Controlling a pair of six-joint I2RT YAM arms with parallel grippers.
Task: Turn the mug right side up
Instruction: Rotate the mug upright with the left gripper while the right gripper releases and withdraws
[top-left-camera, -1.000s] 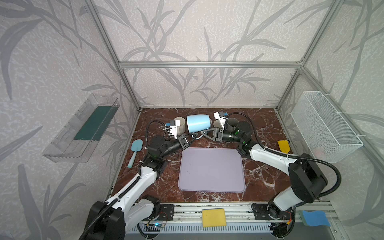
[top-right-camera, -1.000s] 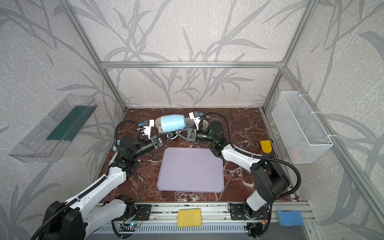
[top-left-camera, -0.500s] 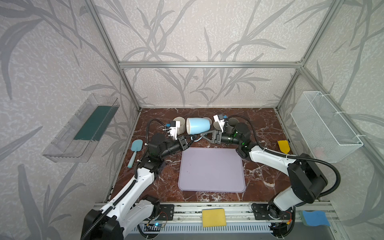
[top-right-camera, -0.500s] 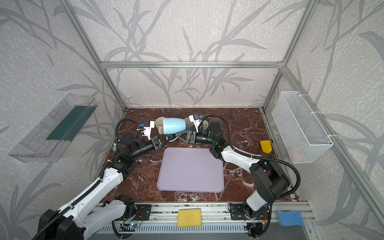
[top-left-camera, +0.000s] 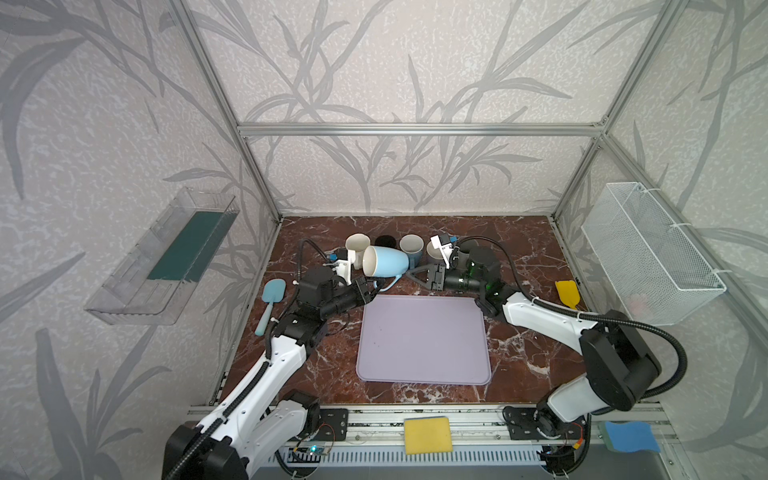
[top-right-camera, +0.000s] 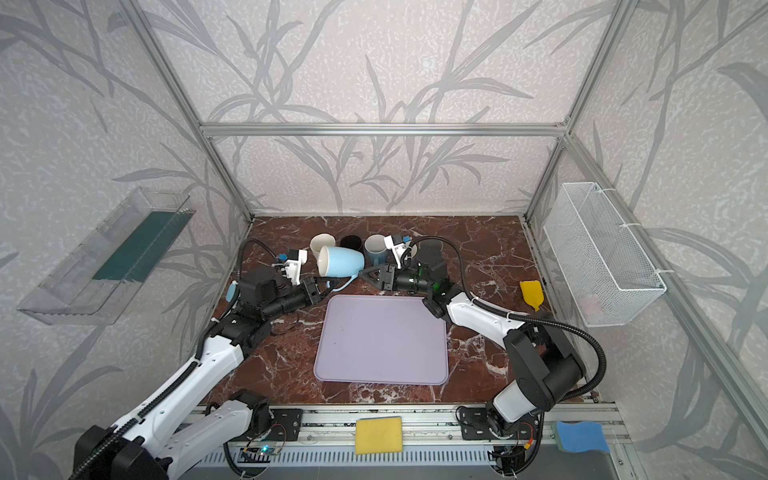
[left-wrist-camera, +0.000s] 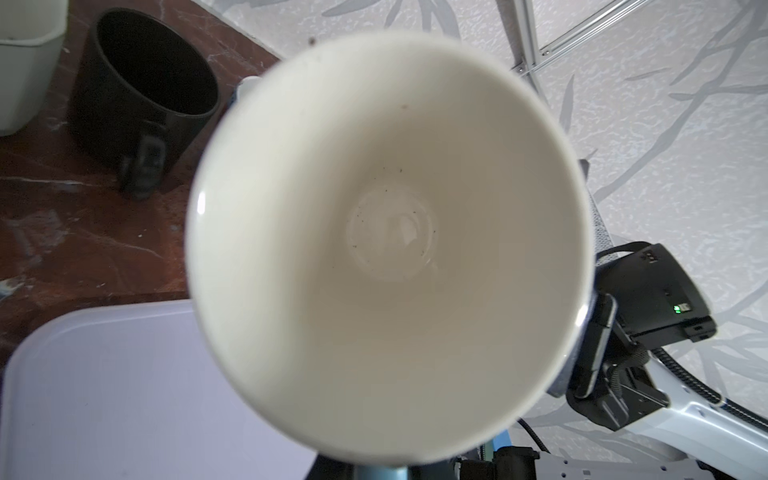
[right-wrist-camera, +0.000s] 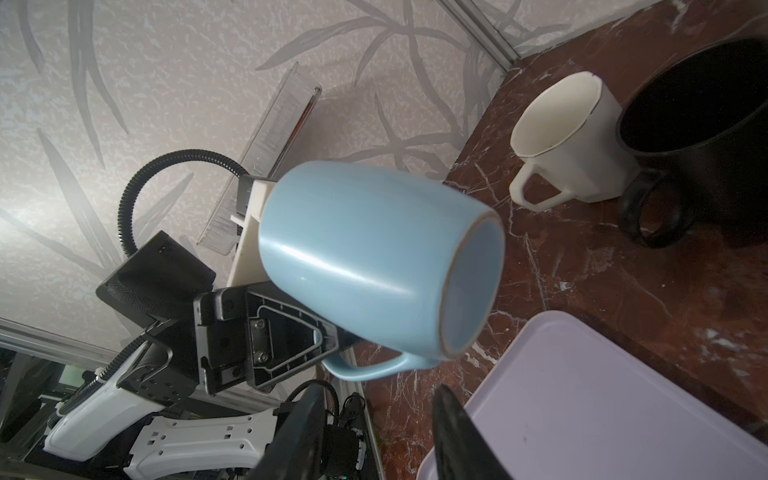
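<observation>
The light blue mug hangs on its side above the table, just behind the purple mat. My left gripper is shut on its handle from the left. In the left wrist view the mug's cream inside fills the frame and hides the jaws. The right wrist view shows the mug's base and the left gripper clamped at the handle. My right gripper stands open just right of the mug's base, apart from it and empty.
Several mugs stand upright in a row behind: white, black, grey. The purple mat lies in the middle. A blue spatula lies at the left, a yellow one at the right. A wire basket hangs on the right wall.
My right gripper has opened, let go of the mug and drawn back slightly to the right. The left gripper has carried the mug a little leftward and lower.
</observation>
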